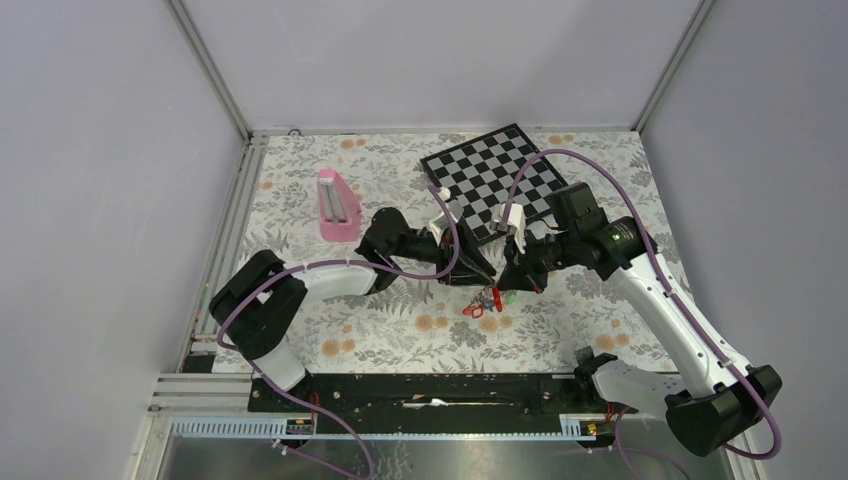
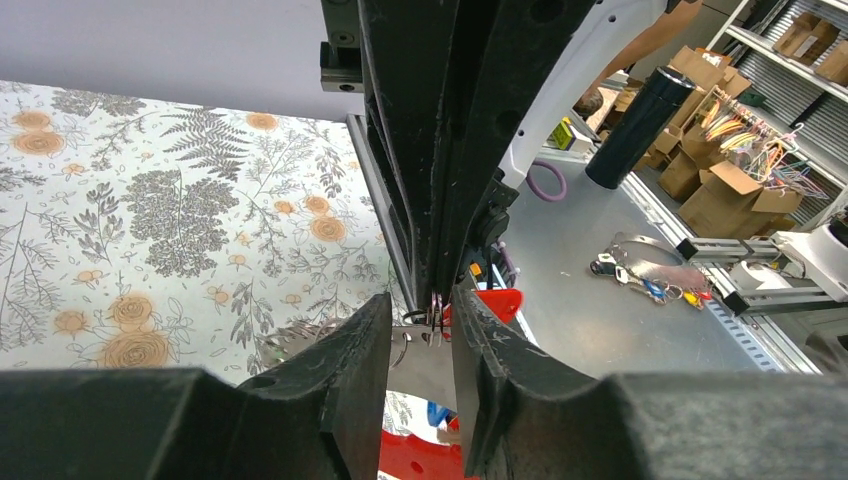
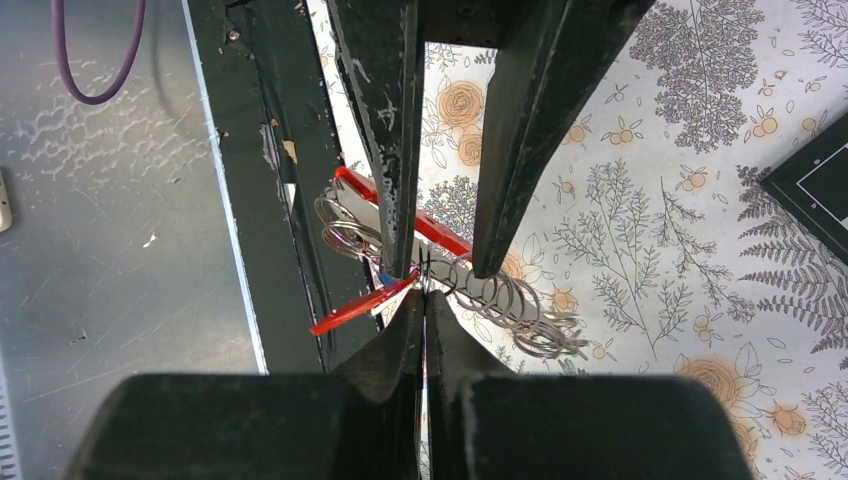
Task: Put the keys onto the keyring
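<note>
Our left gripper (image 2: 422, 325) has its jaws part-way closed, with the grey side of the keyring (image 3: 445, 238) filling the gap between them. We judge from this that it is still closing on the loop. Just right of its fingertips, and nearly touching them, our right gripper (image 3: 425, 305) is pressed tight together on something thin, seemingly the wire ring of one of the keys (image 1: 492, 299). A row of such wire rings (image 3: 500, 300) sits bunched beside its tip, and the coloured tags hang just below both grippers.

We read the step as threading that ring onto the loop. To do it well, we would have the left hold rigid and move only the right, in small strokes along the red bar. We would pinch the wire rather than the tag, and watch that the crossed fingers do not knock.
</note>
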Robot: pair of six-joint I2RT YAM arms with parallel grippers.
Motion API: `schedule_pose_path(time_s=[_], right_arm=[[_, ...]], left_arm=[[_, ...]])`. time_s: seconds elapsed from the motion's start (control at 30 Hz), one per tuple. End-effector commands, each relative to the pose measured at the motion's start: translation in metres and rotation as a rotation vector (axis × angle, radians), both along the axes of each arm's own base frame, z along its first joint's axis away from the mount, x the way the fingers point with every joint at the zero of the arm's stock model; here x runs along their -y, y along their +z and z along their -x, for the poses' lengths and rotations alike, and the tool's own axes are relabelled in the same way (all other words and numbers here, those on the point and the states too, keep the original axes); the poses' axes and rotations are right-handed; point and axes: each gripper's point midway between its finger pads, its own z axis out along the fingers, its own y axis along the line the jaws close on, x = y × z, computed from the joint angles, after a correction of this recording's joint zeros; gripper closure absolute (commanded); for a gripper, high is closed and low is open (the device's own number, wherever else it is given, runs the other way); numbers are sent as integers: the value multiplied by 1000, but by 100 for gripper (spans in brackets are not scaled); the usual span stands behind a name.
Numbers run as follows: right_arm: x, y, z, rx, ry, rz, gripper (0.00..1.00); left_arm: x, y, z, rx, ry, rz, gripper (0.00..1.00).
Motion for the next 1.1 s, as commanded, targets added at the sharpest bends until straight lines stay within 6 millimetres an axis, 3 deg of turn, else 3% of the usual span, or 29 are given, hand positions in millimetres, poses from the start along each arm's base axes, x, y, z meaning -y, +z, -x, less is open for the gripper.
schedule_pose_path(time_s=[0.0, 0.33, 0.5, 0.6, 0.77, 1.07], right_arm=[[-5, 15, -3, 46, 11, -28, 100], [-4, 9, -3, 42, 10, -20, 100], [-4, 7, -2, 40, 10, -18, 100], [-3, 6, -3, 55, 6, -20, 99], [2, 5, -7, 125, -28, -20, 81], [2, 25, -9, 203, -69, -73, 50]], left_arm=[[5, 10, 3, 61, -35, 30, 68], [6, 6, 4, 61, -32, 16, 81], [6, 7, 4, 63, -34, 20, 100], [4, 10, 6, 65, -38, 34, 100], [-1, 18, 4, 57, -10, 60, 100], [-5, 24, -6, 27, 48, 71, 100]])
